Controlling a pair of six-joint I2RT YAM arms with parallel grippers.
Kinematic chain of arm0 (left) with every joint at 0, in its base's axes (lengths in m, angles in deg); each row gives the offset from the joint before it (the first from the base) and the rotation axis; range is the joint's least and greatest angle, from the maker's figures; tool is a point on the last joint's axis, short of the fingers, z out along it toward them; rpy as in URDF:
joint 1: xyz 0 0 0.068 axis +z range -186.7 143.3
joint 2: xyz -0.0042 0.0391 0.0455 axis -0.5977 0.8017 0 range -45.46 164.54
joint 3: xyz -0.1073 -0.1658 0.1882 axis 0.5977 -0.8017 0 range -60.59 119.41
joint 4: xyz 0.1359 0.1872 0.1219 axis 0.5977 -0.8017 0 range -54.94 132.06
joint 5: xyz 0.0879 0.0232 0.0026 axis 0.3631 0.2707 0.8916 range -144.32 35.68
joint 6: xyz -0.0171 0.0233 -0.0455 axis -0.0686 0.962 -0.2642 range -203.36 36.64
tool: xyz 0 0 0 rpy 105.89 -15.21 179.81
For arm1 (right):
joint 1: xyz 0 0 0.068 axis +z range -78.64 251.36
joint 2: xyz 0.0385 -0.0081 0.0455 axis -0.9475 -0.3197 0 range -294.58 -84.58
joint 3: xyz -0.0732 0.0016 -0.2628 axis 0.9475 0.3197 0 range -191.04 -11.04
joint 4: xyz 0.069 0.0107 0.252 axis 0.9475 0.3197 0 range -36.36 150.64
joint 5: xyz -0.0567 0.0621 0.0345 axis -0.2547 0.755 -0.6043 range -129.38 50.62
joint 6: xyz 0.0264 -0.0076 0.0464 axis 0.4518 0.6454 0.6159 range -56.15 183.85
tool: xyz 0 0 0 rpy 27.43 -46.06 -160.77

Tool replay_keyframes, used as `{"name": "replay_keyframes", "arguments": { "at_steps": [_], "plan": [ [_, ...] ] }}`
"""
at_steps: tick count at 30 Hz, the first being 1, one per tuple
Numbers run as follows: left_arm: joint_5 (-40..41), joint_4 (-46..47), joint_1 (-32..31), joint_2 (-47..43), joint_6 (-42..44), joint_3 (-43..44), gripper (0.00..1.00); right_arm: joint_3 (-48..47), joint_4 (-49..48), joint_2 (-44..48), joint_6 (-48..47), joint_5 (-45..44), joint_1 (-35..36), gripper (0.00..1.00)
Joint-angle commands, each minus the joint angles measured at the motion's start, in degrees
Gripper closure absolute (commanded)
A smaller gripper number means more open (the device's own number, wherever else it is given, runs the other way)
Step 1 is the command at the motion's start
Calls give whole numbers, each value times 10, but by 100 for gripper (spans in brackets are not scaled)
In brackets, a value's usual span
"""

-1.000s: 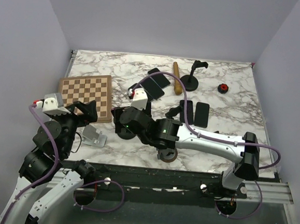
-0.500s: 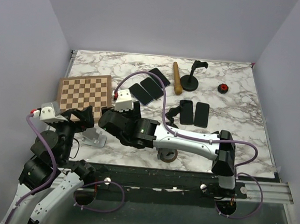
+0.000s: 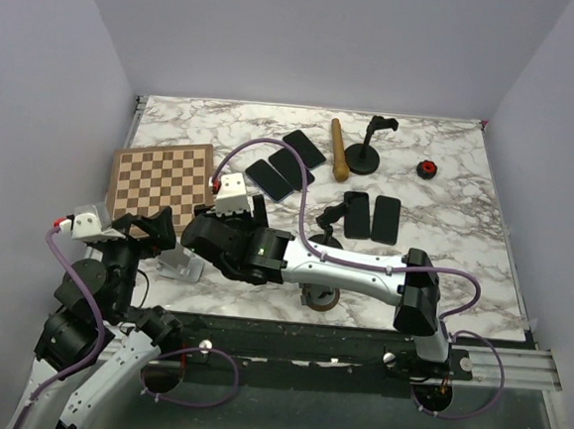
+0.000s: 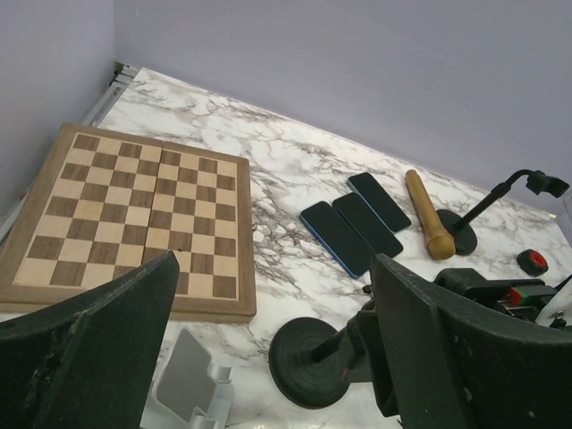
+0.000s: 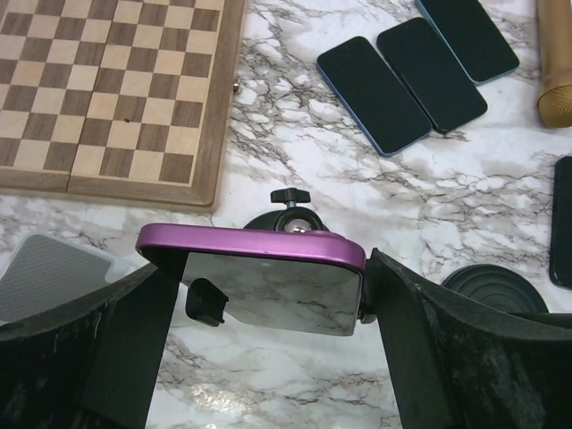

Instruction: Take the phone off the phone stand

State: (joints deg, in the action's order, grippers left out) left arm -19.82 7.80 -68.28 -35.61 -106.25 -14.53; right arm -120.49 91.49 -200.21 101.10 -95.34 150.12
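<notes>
In the right wrist view the phone (image 5: 268,290), purple-edged with a glossy screen mirroring the marble, sits tilted in a black phone stand (image 5: 290,213) with a ball joint and knob behind it. My right gripper (image 5: 273,268) is open, one finger close to each end of the phone. Whether they touch it I cannot tell. In the top view the right gripper (image 3: 208,240) hides the phone. In the left wrist view the stand's round base (image 4: 308,362) shows. My left gripper (image 4: 273,268) (image 3: 154,230) hangs open and empty to the left.
A chessboard (image 3: 162,180) lies at the left with a silver stand (image 3: 179,263) in front of it. Three phones (image 3: 286,165) and two more (image 3: 371,216) lie flat. A wooden pestle (image 3: 340,149), another black stand (image 3: 366,153) and a small red item (image 3: 427,168) are at the back.
The right arm swung left and nearer, bringing its jaws around the phone, and they narrowed slightly. The left arm drew back toward the near edge.
</notes>
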Motion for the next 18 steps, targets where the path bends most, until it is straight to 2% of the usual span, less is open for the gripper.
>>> {"name": "replay_keyframes", "arguments": {
  "at_steps": [1, 3, 6, 13, 18],
  "plan": [
    [15, -14, 2, -5, 7, -20, 5, -17, 0, -20, -5, -46, 3, 9],
    [14, -21, 2, -6, 1, -25, 5, -16, -5, -23, -9, -47, 3, 14],
    [11, -28, 2, -8, -7, -30, 5, -13, -14, -26, -15, -47, 2, 26],
    [-9, -42, 2, -5, -30, -39, 6, 28, -54, 2, -40, -20, -6, 71],
    [-47, -45, 3, 8, -47, -55, 6, 117, -138, 66, -103, 96, -34, 99]
  ]
}}
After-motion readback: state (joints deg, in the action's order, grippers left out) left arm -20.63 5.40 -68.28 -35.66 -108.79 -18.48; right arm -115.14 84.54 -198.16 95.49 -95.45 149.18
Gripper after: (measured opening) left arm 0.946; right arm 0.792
